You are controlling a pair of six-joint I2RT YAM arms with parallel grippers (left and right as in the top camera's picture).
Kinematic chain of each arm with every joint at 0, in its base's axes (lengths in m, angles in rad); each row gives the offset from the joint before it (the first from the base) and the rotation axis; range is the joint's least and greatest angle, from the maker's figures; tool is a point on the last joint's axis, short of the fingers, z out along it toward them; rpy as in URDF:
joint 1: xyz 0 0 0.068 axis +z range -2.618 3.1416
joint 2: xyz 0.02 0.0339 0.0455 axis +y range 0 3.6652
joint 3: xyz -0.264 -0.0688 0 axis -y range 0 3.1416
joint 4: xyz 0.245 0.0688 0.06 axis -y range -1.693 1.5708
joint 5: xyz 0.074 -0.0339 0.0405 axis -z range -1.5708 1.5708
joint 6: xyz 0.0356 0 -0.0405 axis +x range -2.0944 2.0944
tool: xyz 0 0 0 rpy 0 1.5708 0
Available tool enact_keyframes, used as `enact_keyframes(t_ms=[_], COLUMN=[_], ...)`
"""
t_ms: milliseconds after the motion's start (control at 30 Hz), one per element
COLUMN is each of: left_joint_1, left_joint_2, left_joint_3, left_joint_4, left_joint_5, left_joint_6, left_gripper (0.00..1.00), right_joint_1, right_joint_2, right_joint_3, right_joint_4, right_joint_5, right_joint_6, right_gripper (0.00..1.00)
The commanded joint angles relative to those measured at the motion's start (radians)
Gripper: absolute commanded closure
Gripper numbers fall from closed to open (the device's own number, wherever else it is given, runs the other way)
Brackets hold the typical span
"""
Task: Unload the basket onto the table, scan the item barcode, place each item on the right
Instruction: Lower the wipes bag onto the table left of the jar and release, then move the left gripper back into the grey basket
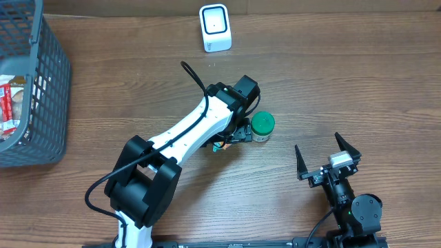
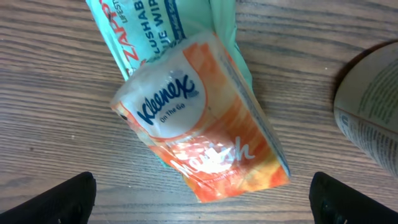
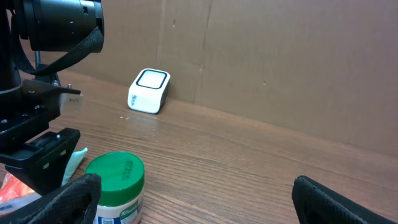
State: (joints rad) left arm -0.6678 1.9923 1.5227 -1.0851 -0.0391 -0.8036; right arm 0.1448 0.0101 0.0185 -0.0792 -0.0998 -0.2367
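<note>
Now we're over the middle of the brown wooden table (image 1: 344, 69), and the white-and-black left arm reaches out there with the left gripper (image 2: 205, 202) pointing down. Its two black fingertips (image 2: 62, 199) stand wide apart at the bottom corners of the wrist view, touching nothing. Between them and a little ahead lies the orange-and-white plastic pack of Kleenex tissues (image 2: 199, 130), label up, flat and skewed. Its top end overlaps a teal plastic pack of wipes (image 2: 155, 18) underneath. No barcode shows on the face we can see.

Just beside both packs, on the right-hand side, stands a small white jar with a round green lid (image 1: 262, 126), upright. It is close to the arm's wrist, but whether they touch I can't tell.

Up at the table's far edge sits the small white boxy scanner with a dark-framed window (image 1: 215, 27), well apart from the packs. The grey plastic lattice basket (image 1: 41, 89) fills the far left corner, with red-and-white packets inside.

Down by the near edge, towards the right corner, the right gripper (image 1: 318, 148) has its black fingers spread wide and holds nothing.
</note>
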Motion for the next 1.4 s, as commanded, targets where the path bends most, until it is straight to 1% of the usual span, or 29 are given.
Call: enact_keyframes(t_ms=[0, 67, 133, 167, 200, 300, 333, 500, 567, 667, 833, 1000, 1067, 1167, 1233, 1367], left_joint_1=[0.001, 0.001, 0.001, 0.001, 0.002, 0.001, 0.000, 0.000, 0.000, 0.000, 0.002, 0.002, 0.002, 0.012, 0.020, 0.061], left_joint_2=[-0.016, -0.016, -0.016, -0.016, -0.016, -0.016, -0.016, -0.016, -0.016, -0.016, -0.016, -0.016, -0.017, -0.024, -0.029, -0.031], left_joint_3=[-0.014, -0.014, -0.014, -0.014, -0.014, -0.014, -0.015, -0.016, -0.016, -0.016, -0.016, -0.016, -0.008, 0.052, 0.106, 0.350], left_joint_4=[-0.003, -0.003, -0.003, -0.003, -0.003, 0.002, 0.005, -0.002, -0.013, -0.022, -0.007, 0.017, 0.011, -0.026, -0.061, -0.198], left_joint_5=[-0.024, -0.024, -0.024, -0.024, -0.024, -0.024, -0.024, -0.048, -0.062, -0.101, -0.205, -0.203, -0.204, -0.203, -0.204, -0.204], left_joint_6=[0.023, 0.053, 0.088, 0.101, 0.102, 0.099, 0.081, 0.087, 0.097, 0.102, 0.109, 0.113, 0.114, 0.126, 0.156, 0.291], left_gripper=[0.01, 0.04, 0.11, 0.16, 0.18, 0.18, 0.18, 0.19, 0.20, 0.20, 0.20, 0.19, 0.17, 0.14, 0.14, 0.13], right_joint_1=[0.000, 0.000, 0.000, 0.000, 0.000, 0.000, 0.000, 0.000, 0.000, 0.000, 0.000, 0.000, 0.000, 0.000, 0.000, 0.000], right_joint_2=[-0.007, -0.007, -0.007, -0.007, -0.007, -0.007, -0.007, -0.007, -0.007, -0.007, -0.007, -0.007, -0.007, -0.007, -0.007, -0.007], right_joint_3=[-0.011, -0.011, -0.011, -0.011, -0.011, -0.011, -0.011, -0.011, -0.011, -0.011, -0.011, -0.011, -0.011, -0.011, -0.011, -0.011], right_joint_4=[0.005, 0.005, 0.005, 0.005, 0.005, 0.005, 0.005, 0.005, 0.005, 0.005, 0.005, 0.005, 0.005, 0.005, 0.005, 0.005], right_joint_5=[0.001, 0.001, 0.001, 0.002, 0.001, 0.001, 0.001, 0.001, 0.001, 0.001, 0.001, 0.002, 0.001, 0.001, 0.001, 0.001], right_joint_6=[0.000, 0.000, 0.000, 0.000, 0.000, 0.000, 0.000, 0.000, 0.000, 0.000, 0.000, 0.000, 0.000, 0.000, 0.000, 0.000], right_gripper=[0.00, 0.00, 0.00, 0.00, 0.00, 0.00, 0.00, 0.00, 0.00, 0.00, 0.00, 0.00, 0.00, 0.00, 0.00, 0.00])
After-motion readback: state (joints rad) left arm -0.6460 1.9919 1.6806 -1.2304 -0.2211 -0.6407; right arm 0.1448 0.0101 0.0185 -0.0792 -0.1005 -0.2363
